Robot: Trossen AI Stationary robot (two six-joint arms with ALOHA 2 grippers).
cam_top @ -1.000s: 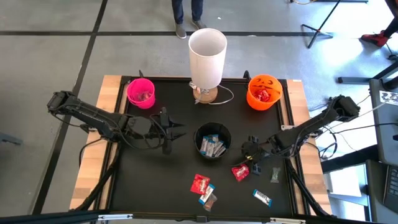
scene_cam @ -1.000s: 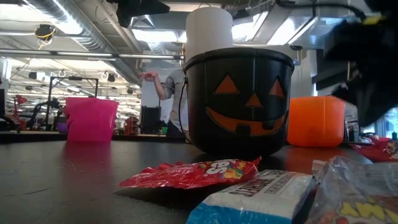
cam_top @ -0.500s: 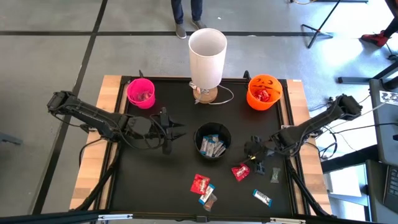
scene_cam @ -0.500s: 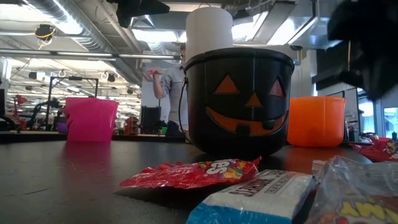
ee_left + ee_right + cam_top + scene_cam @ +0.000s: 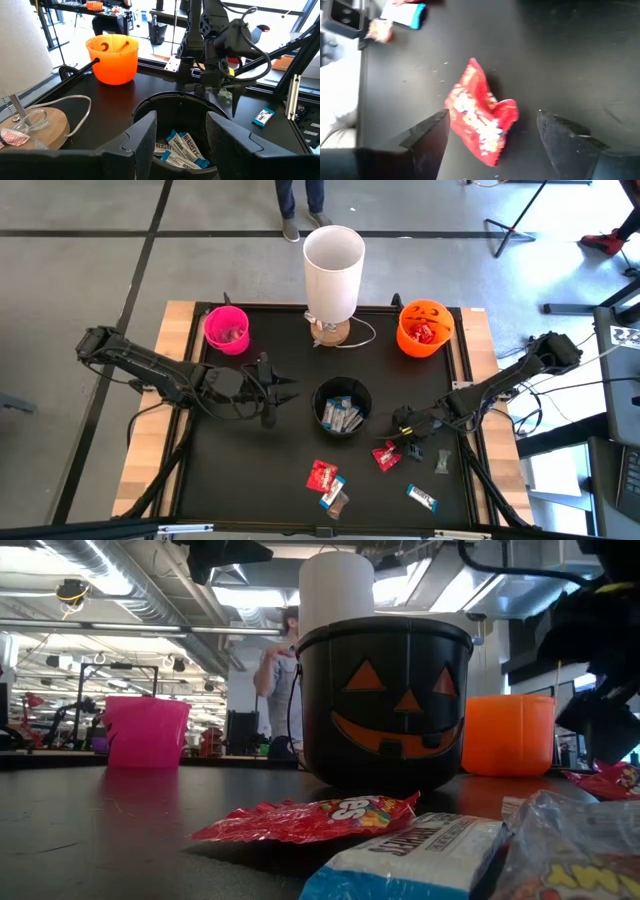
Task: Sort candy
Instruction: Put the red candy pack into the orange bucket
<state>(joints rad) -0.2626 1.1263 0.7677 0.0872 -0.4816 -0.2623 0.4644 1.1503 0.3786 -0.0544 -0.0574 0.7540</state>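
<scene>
Red packet (image 5: 481, 118) beneath open right hand (image 5: 492, 142)

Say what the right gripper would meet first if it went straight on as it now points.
Likely the red packet on the table: the open right gripper points down at it, one finger on each side. How far above is unclear.

Grey floor (image 5: 80, 270) crossed by dark lines surrounded the surface; ceiling ducts (image 5: 110, 585) ran overhead; a person (image 5: 280, 670) stood at twelve o'clock.

Crinkly glossy candy (image 5: 481, 118), matt black table (image 5: 250, 470), wooden edges
</scene>
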